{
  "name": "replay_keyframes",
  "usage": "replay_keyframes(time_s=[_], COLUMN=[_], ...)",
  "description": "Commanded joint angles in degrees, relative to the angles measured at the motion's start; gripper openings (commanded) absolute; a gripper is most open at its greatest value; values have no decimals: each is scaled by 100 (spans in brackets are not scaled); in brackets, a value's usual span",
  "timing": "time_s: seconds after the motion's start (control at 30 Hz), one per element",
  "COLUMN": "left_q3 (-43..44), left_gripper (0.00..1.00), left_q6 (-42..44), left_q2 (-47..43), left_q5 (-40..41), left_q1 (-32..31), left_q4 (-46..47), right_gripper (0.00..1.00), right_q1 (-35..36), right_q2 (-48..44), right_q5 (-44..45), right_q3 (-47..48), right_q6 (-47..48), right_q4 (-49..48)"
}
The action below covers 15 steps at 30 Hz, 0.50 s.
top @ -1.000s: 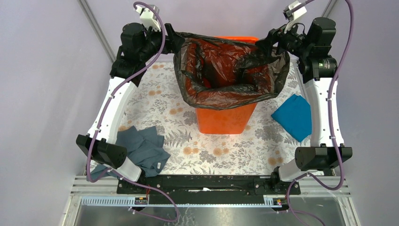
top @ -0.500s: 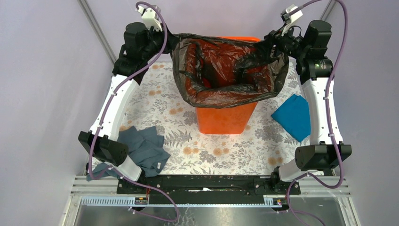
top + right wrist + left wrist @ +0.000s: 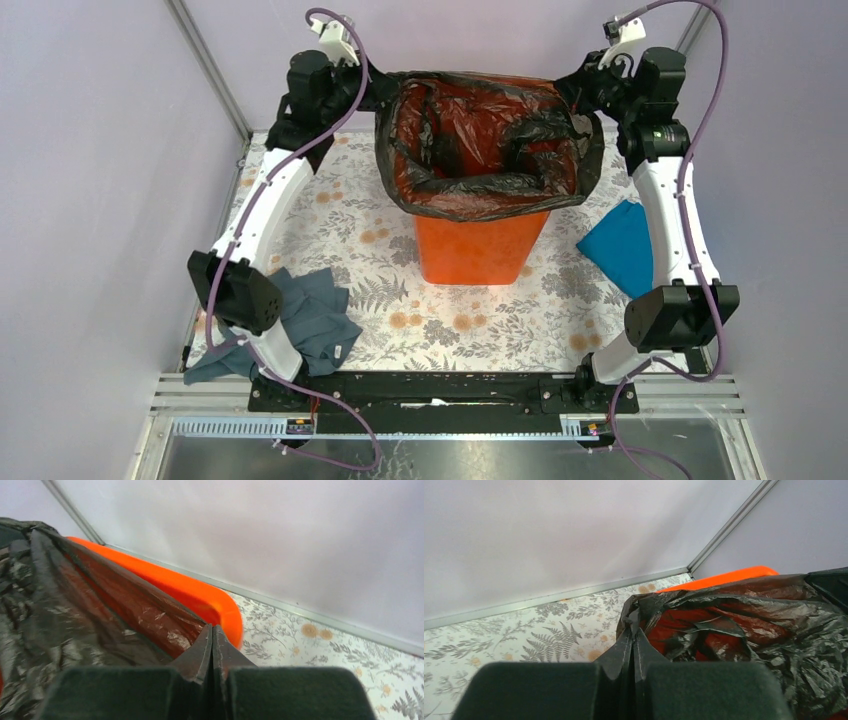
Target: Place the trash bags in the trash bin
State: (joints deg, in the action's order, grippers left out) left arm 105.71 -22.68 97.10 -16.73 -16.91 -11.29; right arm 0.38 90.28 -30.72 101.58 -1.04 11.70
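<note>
The black bag is lying open over the rim of the orange bin, which is standing towards the back of the table. The left pincer and right pincer are each clamping the bag's edge at a far corner.

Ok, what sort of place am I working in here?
Probably a lab test booth, not a home: plain lilac walls on metal posts, a floral table cover, and an orange bin staged in the middle.
</note>
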Motion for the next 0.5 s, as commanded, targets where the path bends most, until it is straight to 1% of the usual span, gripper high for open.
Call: replay_keyframes(time_s=[0.0, 0.13, 0.2, 0.33, 0.47], left_q3=[424, 524, 282, -507, -898], left_gripper=[2, 0, 0, 0, 0], left_q6=[-344, -635, -819, -1336, -1772], left_q2=[514, 777, 756, 462, 353], left_q5=[-327, -539, -615, -773, -1102], left_q1=[23, 83, 146, 361, 586], left_q4=[400, 369, 454, 1070, 1401], right_gripper=[0, 0, 0, 0, 0], right_q1=[23, 15, 14, 10, -2], right_q2=[195, 294, 282, 236, 290], right_q5=[547, 606, 664, 762, 717], right_q3=[48, -112, -264, -548, -628], right_q6=[-322, -319, -313, -380, -472], right_q4=[-226, -250, -293, -419, -416])
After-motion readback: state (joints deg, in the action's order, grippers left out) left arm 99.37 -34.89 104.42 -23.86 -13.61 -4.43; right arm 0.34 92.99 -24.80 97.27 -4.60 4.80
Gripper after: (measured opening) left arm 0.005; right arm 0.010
